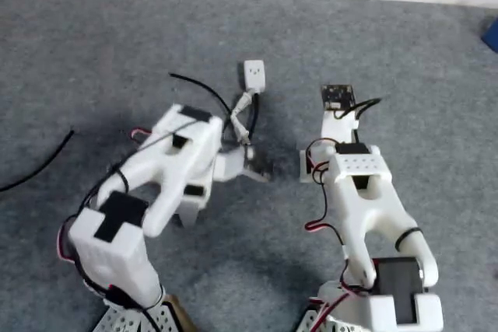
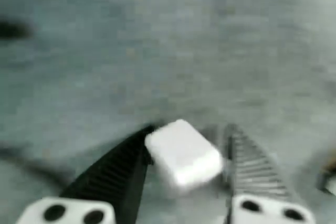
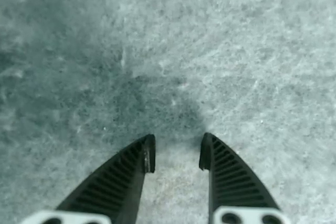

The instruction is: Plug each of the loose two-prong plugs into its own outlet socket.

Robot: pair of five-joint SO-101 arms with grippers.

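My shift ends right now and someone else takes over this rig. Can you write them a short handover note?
Left gripper: opening around a white block, apparently a plug; the view is blurred and no prongs can be made out.
Right gripper: open, holding nothing, over bare grey mat.
White socket piece: lies on the mat just beyond the left gripper, with a white cord running from it toward that gripper.
Done: nothing seen plugged in.
Left: seat the plug between the left fingers in its socket, then any others.
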